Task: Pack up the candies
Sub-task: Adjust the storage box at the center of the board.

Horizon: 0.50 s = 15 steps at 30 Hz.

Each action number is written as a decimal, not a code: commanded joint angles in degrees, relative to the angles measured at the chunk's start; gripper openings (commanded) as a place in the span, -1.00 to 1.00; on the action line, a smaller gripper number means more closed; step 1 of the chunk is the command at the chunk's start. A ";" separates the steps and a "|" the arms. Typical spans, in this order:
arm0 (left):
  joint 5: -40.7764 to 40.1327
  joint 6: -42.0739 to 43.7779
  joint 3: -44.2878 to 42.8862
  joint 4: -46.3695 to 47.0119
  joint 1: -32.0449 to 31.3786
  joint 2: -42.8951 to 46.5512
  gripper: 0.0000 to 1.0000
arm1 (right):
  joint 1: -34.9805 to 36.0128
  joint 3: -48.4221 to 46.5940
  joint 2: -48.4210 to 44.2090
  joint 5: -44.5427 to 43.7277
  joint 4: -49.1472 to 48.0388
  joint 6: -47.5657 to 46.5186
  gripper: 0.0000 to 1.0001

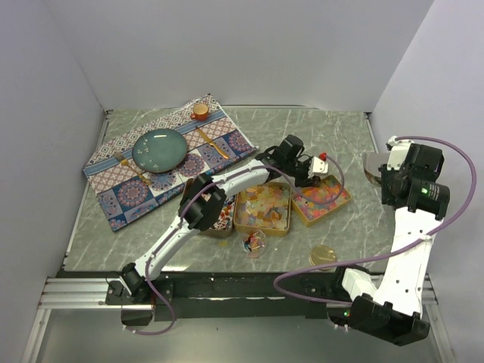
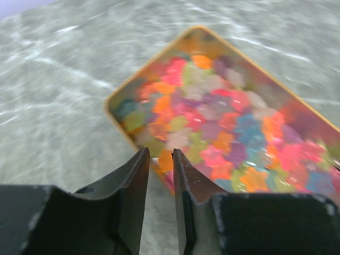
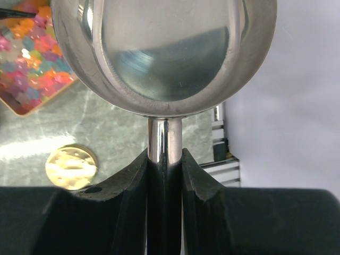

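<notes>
While the right end effector [image 3: 164,154] clenched a scoop [image 3: 164,53], candies [image 2: 223,122] lay at 5 o'clock of the nearer, slightly parted left end effector [image 2: 160,154].

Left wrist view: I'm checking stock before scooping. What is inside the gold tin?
Bright pink, orange, yellow and pale candies fill the tin wall to wall. Its floor is covered by them, and the left gripper hides part of the near edge.

Your left arm [image 1: 178,231] hides much of the tin [image 1: 221,225] nearest the worktop's [image 1: 333,136] left edge; close-up candies [image 2: 212,122] are blurred.
</notes>
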<state>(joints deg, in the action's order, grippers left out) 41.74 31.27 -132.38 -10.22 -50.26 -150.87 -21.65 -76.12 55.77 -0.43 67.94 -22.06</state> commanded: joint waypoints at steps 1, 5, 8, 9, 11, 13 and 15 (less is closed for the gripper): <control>11.24 5.21 -0.16 -6.20 -0.01 2.24 -0.43 | -0.24 0.78 -2.76 -0.54 -1.58 -7.27 -1.00; 7.00 -0.82 1.07 -3.36 0.16 2.51 -0.13 | -0.24 2.90 -4.00 -1.59 -2.20 -9.66 -1.00; -0.15 -15.86 -0.94 1.07 1.21 3.12 0.20 | -0.24 1.59 -2.86 -0.81 -1.41 -8.35 -1.00; -0.69 -19.89 -1.82 1.16 1.65 3.56 0.19 | -0.24 1.32 -2.68 -0.54 -1.41 -7.91 -1.00; -1.74 -23.78 -3.93 0.82 2.71 5.05 0.19 | -0.24 1.15 -2.24 -0.10 -1.58 -7.03 -1.00; -1.05 -28.88 -5.26 -2.51 3.76 6.28 0.13 | -0.24 1.49 -2.24 0.25 -2.20 -6.85 -1.00; 1.75 -30.82 -4.21 -8.20 4.20 8.48 0.09 | -0.32 1.93 -2.24 0.25 -2.81 -6.94 -1.00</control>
<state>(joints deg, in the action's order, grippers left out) 42.39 11.03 -134.19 -12.64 -48.56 -150.43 -21.65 -73.30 53.95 -0.64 68.64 -29.47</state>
